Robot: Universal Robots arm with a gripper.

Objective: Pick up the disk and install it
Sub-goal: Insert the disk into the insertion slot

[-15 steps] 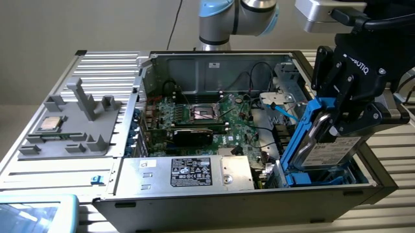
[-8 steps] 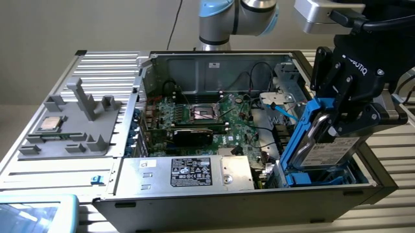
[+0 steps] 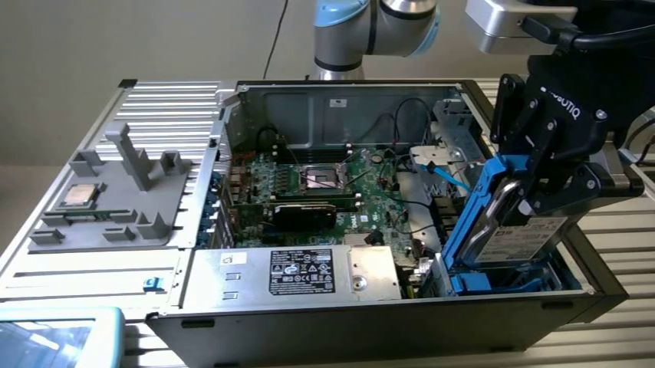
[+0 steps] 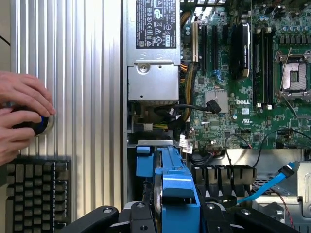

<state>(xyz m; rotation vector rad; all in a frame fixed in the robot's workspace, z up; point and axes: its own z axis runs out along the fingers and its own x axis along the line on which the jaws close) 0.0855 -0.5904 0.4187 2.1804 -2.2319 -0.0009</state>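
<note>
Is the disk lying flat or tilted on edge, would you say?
Tilted on edge: the disk leans steeply in the gripper, lower end inside the case.

Blue-framed silver disk (image 3: 508,234) (white-labelled)

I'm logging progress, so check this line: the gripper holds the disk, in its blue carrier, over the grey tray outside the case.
Wrong place. The exterior view shows the gripper holding the disk, in its blue carrier, on edge inside the case, at that view's right. The grey tray lies apart, at its left.
</note>
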